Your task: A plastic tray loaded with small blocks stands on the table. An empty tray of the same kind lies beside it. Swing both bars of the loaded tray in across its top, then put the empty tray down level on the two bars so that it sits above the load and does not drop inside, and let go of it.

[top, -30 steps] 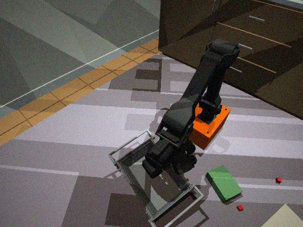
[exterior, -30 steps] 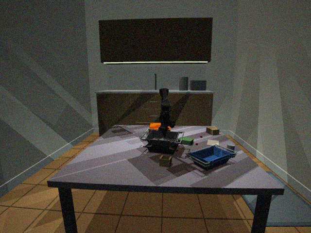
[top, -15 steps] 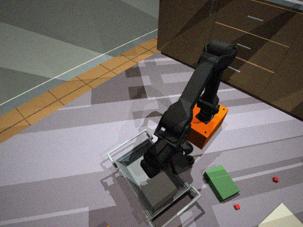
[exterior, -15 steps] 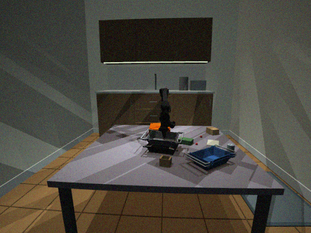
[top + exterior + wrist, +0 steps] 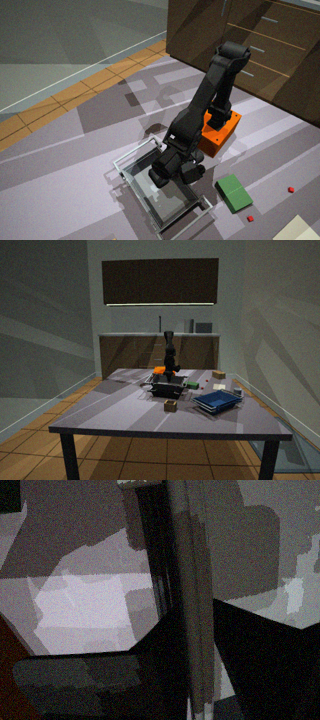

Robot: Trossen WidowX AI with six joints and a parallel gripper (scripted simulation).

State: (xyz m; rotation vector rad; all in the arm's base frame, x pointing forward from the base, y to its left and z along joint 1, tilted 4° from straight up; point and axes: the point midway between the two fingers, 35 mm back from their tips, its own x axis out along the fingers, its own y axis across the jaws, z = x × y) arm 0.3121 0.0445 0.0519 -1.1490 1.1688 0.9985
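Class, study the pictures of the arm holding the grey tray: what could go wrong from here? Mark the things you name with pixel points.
The claw [image 5: 172, 176] [image 5: 169, 379] [image 5: 195, 608] grips the grey tray [image 5: 165, 205] [image 5: 178, 380] [image 5: 196, 580] by one side wall only, so it might tip on release.

The lower tray's [image 5: 167, 394] bars are hard to make out under the grey tray; if they are not properly under it, it could drop inside.

The claw's fingers straddle that wall, so they might drag the tray when withdrawing.
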